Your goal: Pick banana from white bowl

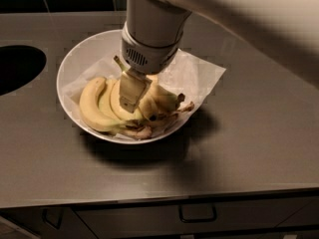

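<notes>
The white bowl (70, 59) sits on the grey counter, lined with crinkled white paper (199, 76). A joined bunch of curved yellow bananas (94, 106) lies in its left and front part. My gripper (133, 102) reaches down at a slight tilt into the middle of the bowl and sits among the fruit. A thin green-tinged stem (118, 62), apparently the single banana's, sticks up just left of the gripper. The rest of that banana is mostly hidden behind the gripper and wrist. More yellow fruit with dark tips (164, 101) shows to the gripper's right.
A dark round opening (15, 66) is cut into the counter at the far left. The counter's front edge (159, 195) runs below the bowl, with a drawer handle (198, 213) under it. My arm crosses the upper right.
</notes>
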Robot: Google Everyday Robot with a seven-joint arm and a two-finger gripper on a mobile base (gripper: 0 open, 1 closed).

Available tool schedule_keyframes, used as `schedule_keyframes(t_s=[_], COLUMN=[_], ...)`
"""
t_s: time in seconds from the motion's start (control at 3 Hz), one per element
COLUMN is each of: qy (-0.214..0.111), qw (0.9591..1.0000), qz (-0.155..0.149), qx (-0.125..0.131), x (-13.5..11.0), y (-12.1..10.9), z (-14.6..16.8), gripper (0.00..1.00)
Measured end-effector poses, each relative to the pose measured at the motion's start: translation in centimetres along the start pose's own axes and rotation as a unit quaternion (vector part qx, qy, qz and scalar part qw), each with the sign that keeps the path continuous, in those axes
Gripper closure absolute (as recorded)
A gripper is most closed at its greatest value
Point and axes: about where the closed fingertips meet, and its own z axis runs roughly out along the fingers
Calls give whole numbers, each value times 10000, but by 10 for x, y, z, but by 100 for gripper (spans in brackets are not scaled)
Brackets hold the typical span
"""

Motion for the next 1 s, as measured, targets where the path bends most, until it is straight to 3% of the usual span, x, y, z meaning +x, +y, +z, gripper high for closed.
schedule_keyframes(t_s=[0.67,1.0], qy=[44,46], qw=[9994,9993], qz=[316,332], qx=[141,148], x=[11,11], y=[-5,-5], z=[4,4], gripper=[29,29])
